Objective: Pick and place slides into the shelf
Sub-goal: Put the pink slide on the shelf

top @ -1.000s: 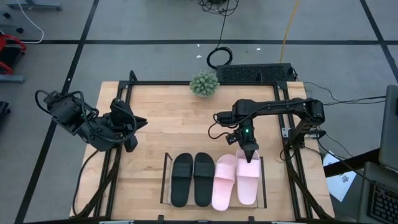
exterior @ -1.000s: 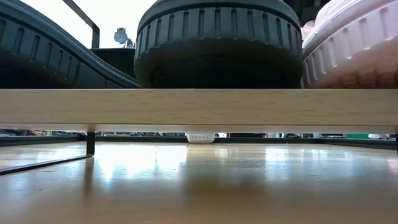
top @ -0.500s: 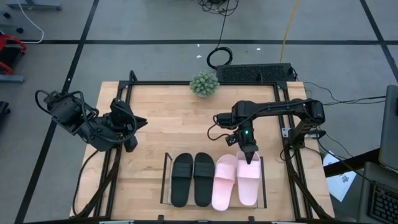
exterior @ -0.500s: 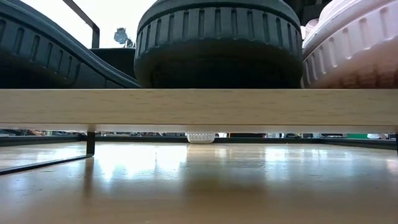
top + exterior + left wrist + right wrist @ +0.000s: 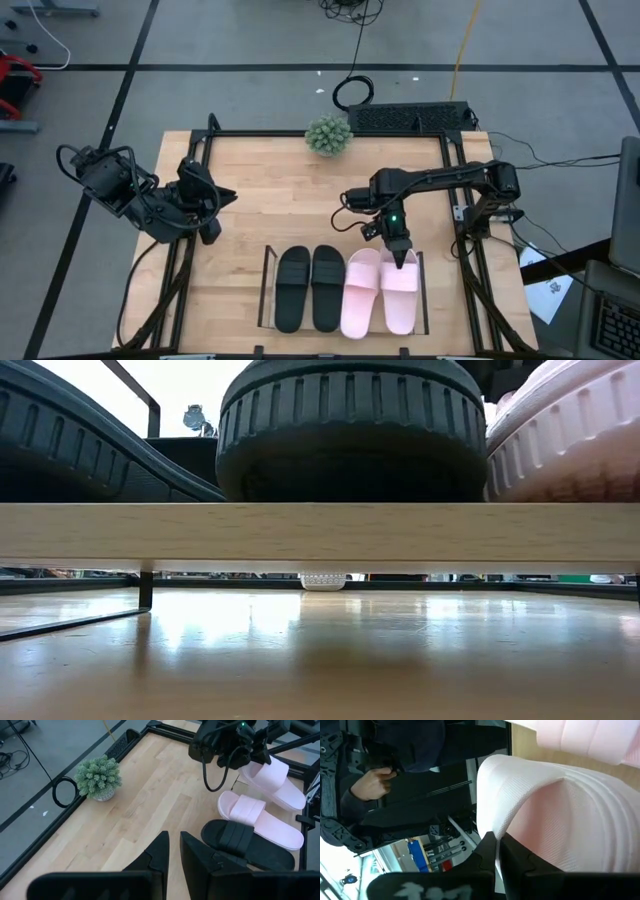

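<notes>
All four slides lie side by side in the shelf [image 5: 266, 290] at the table's near edge. The two black ones [image 5: 292, 288] [image 5: 328, 287] are on the left. The two pale pink ones [image 5: 360, 292] [image 5: 400, 292] are on the right. In the low view their ends [image 5: 350, 430] [image 5: 570, 440] rest on the shelf's wooden board [image 5: 320, 535]. My right gripper [image 5: 401, 257] [image 5: 496, 847] is shut at the far end of the rightmost pink slide. My left gripper [image 5: 212, 228] [image 5: 173, 851] is slightly open and waits over the table's left side. My right gripper holds the rightmost pink slide [image 5: 402, 266] by its strap's edge with its shut fingers, slanting down from the far side. In the right wrist view the pink surface [image 5: 530, 820] stands right at the fingertips. The slide lies flat in the shelf.
A small potted plant [image 5: 328, 135] stands at the table's far edge. A black frame [image 5: 452, 200] runs round the table, and cables hang off the right arm. The bare wood between plant and shelf is free. A person's hand [image 5: 370, 780] shows beyond the table in the right wrist view.
My right gripper has moved a little toward the table's near edge. The rightmost pink slide has slid with it, farther into the shelf, and now lines up more closely with the other pink slide.
</notes>
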